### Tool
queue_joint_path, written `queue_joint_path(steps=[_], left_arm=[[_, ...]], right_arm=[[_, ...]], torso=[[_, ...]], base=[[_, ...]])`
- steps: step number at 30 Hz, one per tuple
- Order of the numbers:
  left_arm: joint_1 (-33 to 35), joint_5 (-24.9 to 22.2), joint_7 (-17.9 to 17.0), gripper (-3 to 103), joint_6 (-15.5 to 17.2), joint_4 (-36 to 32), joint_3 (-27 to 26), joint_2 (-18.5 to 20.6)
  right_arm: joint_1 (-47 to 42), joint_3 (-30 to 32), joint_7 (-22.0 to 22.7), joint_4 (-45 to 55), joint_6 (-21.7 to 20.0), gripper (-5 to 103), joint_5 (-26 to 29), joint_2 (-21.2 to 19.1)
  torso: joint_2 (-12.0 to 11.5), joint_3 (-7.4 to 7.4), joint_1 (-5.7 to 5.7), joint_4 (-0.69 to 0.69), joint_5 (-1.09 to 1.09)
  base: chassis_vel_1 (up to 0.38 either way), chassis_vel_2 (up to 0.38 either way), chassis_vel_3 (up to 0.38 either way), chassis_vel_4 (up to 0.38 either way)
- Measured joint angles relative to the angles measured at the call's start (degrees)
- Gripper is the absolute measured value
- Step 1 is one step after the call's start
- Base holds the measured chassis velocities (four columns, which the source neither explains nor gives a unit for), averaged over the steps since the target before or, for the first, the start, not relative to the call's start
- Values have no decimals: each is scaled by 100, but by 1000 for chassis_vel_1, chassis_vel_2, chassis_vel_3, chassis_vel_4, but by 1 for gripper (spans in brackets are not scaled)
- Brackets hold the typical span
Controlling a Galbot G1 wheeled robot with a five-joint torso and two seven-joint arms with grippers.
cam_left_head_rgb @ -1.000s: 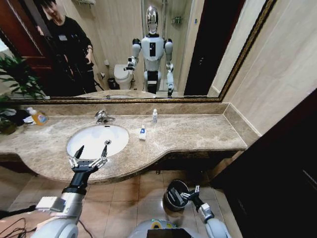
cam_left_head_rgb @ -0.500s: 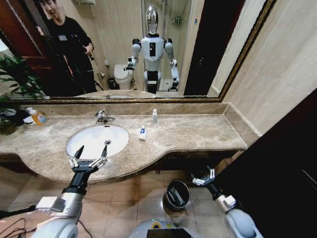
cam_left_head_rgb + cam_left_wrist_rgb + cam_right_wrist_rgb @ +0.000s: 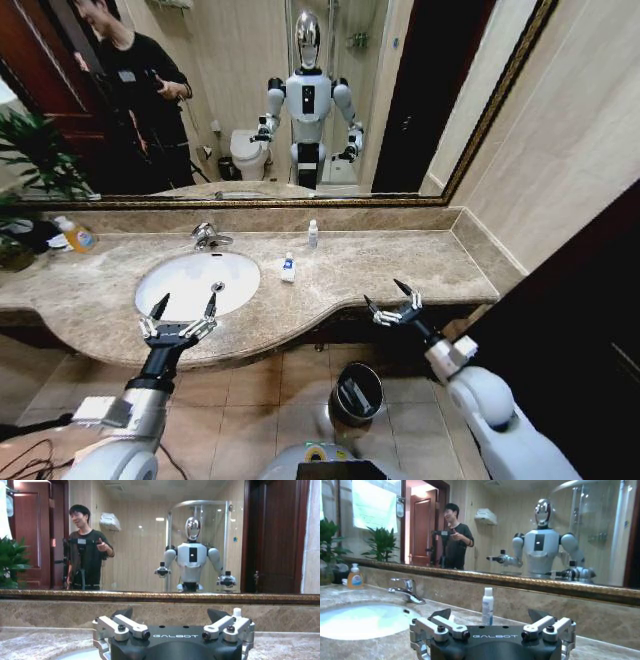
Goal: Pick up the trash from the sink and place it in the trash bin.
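The sink (image 3: 190,285) is an oval white basin with a chrome tap (image 3: 208,236), set in the marble counter. My left gripper (image 3: 183,309) hangs open over the basin's front rim, holding nothing. To the right of the basin lies a white tube with a blue label (image 3: 288,268), and a tiny white bottle (image 3: 312,233) stands by the back wall. My right gripper (image 3: 392,299) is open and empty at the counter's front edge, right of the tube. The trash bin (image 3: 357,392) stands on the floor below it. From the right wrist, the bottle (image 3: 487,605) stands beyond the open fingers (image 3: 440,614).
An orange bottle with a blue and white label (image 3: 75,236) stands at the counter's far left by a plant (image 3: 30,160). A large mirror covers the back wall and shows a person standing behind me. A dark panel (image 3: 580,330) closes off the right side.
My right arm has risen from beside the bin near the floor to the counter's front edge. The left arm has stayed still.
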Motion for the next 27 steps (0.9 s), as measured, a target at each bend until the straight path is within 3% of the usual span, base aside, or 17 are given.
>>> queue_joint_path(steps=[7, 10, 16, 21, 27], left_arm=[[0, 0, 0, 100, 0, 0, 0, 0], [0, 0, 0, 100, 0, 0, 0, 0], [0, 0, 0, 100, 0, 0, 0, 0], [0, 0, 0, 100, 0, 0, 0, 0], [0, 0, 0, 100, 0, 0, 0, 0]], right_arm=[[420, -178, 187, 259, -631, 100, 552, -250], [886, -369, 537, 227, -850, 100, 968, -508], [1541, -711, 618, -281, -761, 100, 1238, -726], [2584, -1578, 305, -1133, -533, 100, 1582, -957], [3366, -2199, 118, -1706, -469, 100, 1613, -781]], torso=[[0, 0, 0, -1, -1], [0, 0, 0, 0, -2], [0, 0, 0, -1, 0], [0, 0, 0, 0, -2], [0, 0, 0, -1, -1]], base=[[0, 0, 0, 0], [0, 0, 0, 0], [0, 0, 0, 0], [0, 0, 0, 0], [0, 0, 0, 0]])
